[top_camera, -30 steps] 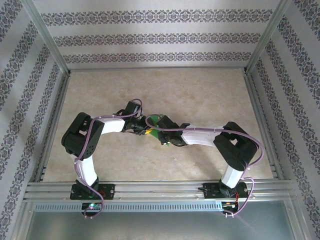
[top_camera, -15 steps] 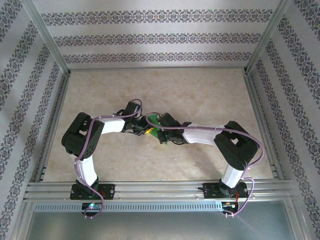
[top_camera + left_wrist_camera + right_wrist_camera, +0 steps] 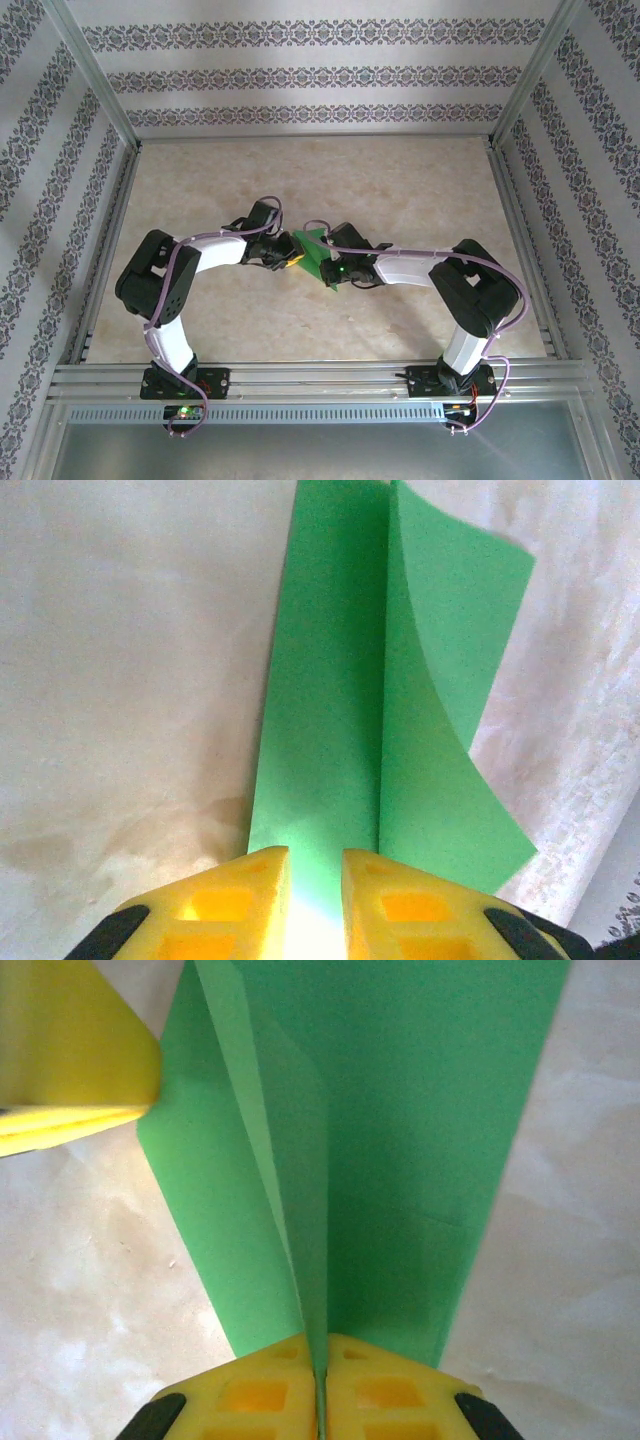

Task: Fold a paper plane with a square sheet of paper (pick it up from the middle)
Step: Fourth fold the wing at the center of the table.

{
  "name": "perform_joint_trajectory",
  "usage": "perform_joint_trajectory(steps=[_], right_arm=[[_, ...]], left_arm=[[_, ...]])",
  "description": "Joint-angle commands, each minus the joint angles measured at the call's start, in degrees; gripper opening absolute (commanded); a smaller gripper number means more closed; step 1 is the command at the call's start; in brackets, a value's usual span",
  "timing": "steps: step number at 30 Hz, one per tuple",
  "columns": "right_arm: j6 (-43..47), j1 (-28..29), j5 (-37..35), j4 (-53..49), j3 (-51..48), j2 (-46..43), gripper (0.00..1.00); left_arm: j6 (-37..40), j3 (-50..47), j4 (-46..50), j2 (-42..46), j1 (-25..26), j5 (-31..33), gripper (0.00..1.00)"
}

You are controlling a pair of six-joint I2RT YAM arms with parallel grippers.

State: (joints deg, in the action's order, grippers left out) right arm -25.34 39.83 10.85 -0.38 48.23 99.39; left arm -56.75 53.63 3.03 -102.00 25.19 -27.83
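Reaching inward wrist-to-wrist, right gripper [image 3: 320, 1348] clamps the creased paper [image 3: 400, 1140]; left gripper [image 3: 315, 862] straddles its edge, grip unclear.

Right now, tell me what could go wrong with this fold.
1. The right pincer pinches the bright green folded paper sheet at its near end; a pull might tear or skew it.
2. A flap curls up unpressed and may spring open, since the left pincer looks open.
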Motion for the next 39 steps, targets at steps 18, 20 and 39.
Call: perform_joint_trajectory(steps=[18,20,39], right_arm=[[-6.18,-8.53,22.78,11.65,-3.57,3.6,0.1],[-6.38,-8.85,23.23,12.07,-3.8,3.8,0.1],[-9.32,-11.2,24.48,16.66,-6.91,4.27,0.12]], left_arm=[[-1.3,-0.68,-10.58,-2.41,1.95,-5.04,0.2],[-1.34,-0.56,-10.76,-2.65,2.04,-5.05,0.21],[2.02,0.82,-1.37,-5.53,2.33,-1.02,0.37]])
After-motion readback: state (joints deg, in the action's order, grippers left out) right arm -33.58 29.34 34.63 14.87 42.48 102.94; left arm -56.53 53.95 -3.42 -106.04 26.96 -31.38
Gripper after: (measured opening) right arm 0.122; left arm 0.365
